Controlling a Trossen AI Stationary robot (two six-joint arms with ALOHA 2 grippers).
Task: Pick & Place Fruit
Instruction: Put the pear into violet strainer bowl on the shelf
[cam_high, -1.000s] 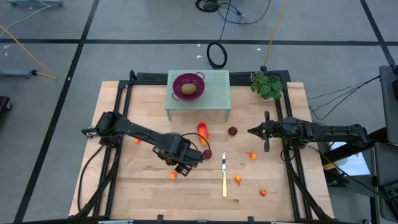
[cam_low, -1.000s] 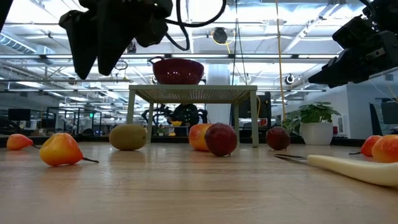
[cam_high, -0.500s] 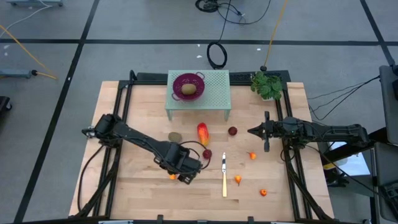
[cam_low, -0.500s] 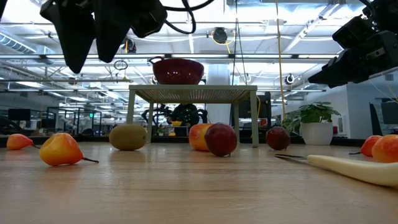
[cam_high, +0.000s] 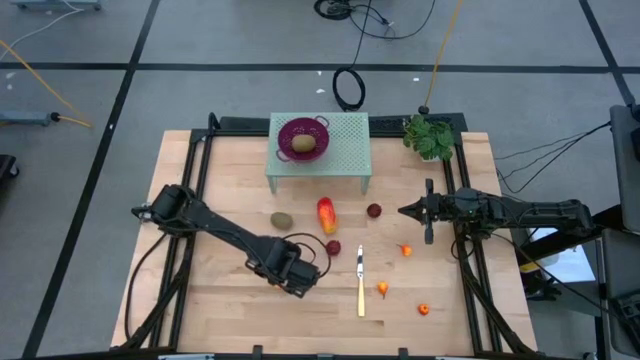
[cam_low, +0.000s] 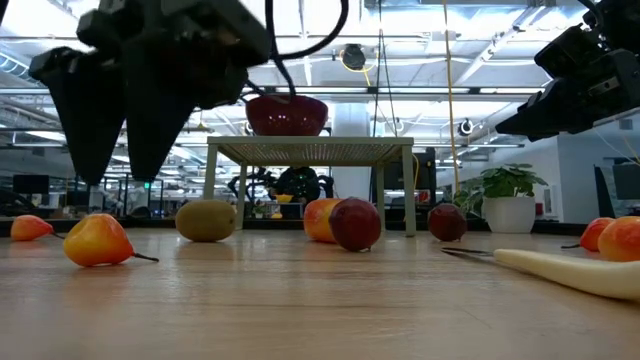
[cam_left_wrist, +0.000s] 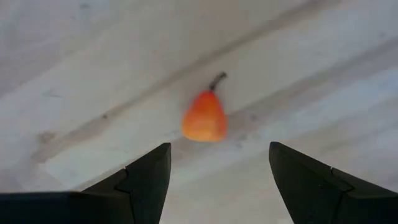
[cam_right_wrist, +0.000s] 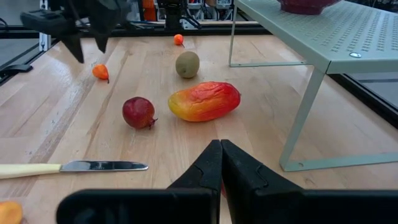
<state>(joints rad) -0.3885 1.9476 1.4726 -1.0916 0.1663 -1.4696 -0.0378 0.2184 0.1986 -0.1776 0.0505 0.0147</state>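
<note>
My left gripper (cam_high: 291, 277) (cam_low: 118, 178) is open and points down. It hovers just above a tiny orange pear-shaped fruit piece (cam_left_wrist: 204, 118) (cam_low: 97, 240) that lies on the table, one finger to each side, touching nothing. In the high view the gripper hides this piece. On the table also lie a brown-green oval (cam_high: 282, 220), the red-orange oblong (cam_high: 326, 213), two dark red balls (cam_high: 333, 247) (cam_high: 373, 210) and other orange pieces (cam_high: 383, 289) (cam_high: 406, 250). A second brown-green oval (cam_high: 305, 143) sits in the purple colander. My right gripper (cam_high: 404, 211) (cam_right_wrist: 221, 155) waits shut at the right.
The purple colander (cam_high: 290, 128) stands on a green perforated stand (cam_high: 345, 150) at the far edge. A yellow-handled knife (cam_high: 361, 283) lies right of my left gripper. A small plant (cam_high: 430, 136) is at the far right corner. More orange pieces (cam_high: 220, 227) (cam_high: 424, 309) lie scattered.
My left gripper has moved toward the table's near edge and come down, from a little behind the tiny orange piece to just over it. No fruit has moved.
</note>
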